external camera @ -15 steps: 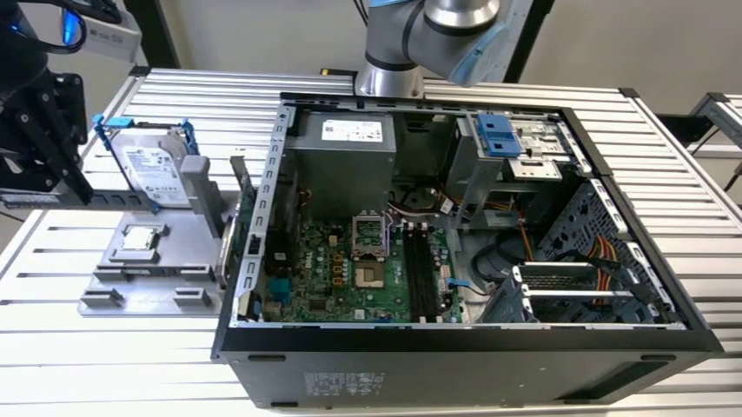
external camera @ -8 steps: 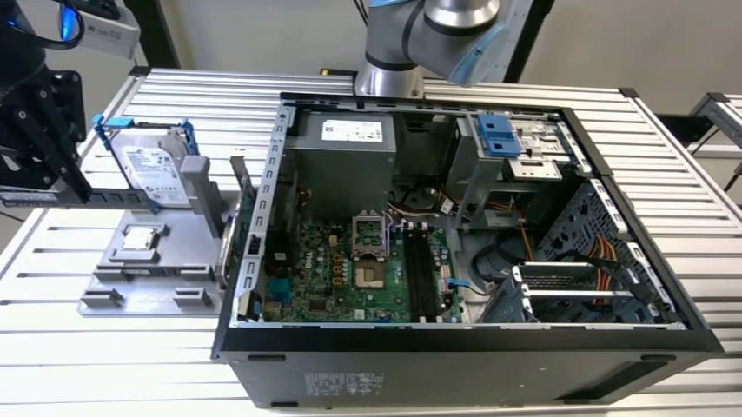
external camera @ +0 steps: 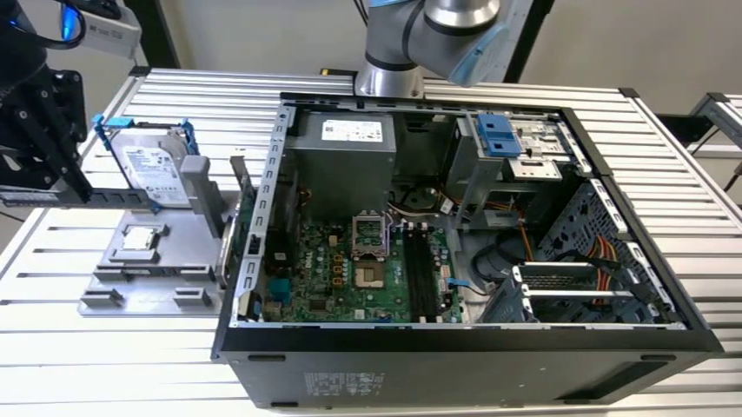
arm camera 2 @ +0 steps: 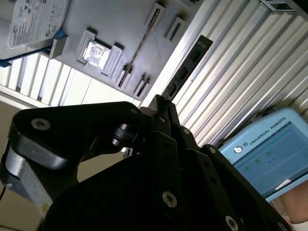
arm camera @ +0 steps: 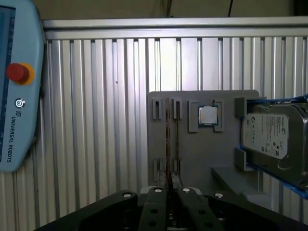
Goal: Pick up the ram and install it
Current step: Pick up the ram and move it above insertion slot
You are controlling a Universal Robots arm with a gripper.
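On the ribbed metal counter (external camera: 104,347), a grey tray (external camera: 128,271) holds a CPU chip (external camera: 141,239) and hard drive (external camera: 151,161), beside an open computer case (external camera: 464,373). Above the tray, the gripper (external camera: 52,184) is closed on the ram (external camera: 110,196), which is level with its long axis pointing toward the case.

Silver-grey arm (external camera: 454,13) with pale blue joint cap (external camera: 485,50)
Black gripper (arm camera: 171,188): layered linkage bars (arm camera: 144,211), bright round screws (arm camera: 126,195)
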